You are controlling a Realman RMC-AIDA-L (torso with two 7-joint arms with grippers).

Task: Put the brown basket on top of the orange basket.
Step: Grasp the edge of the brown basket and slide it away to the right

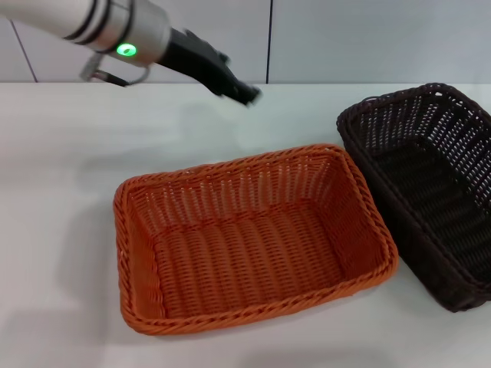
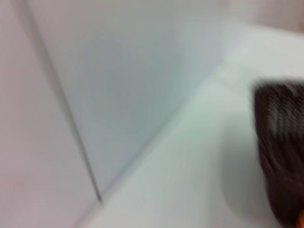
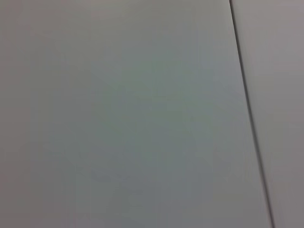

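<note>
Two baskets sit touching on worktop [image 1: 61, 138]: orange [image 1: 253, 245] centre, brown [image 1: 430, 192] at 3 o'clock. My left gripper [image 1: 238, 88] hovers at 12, fingers' state unclear. Retreat step; next I move away to the upper left.

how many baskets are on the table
2. The orange basket sits at the middle of the white table; the brown basket stands on its right, rims touching or nearly so, partly cut off by the head view's edge. None looks hidden.
</note>
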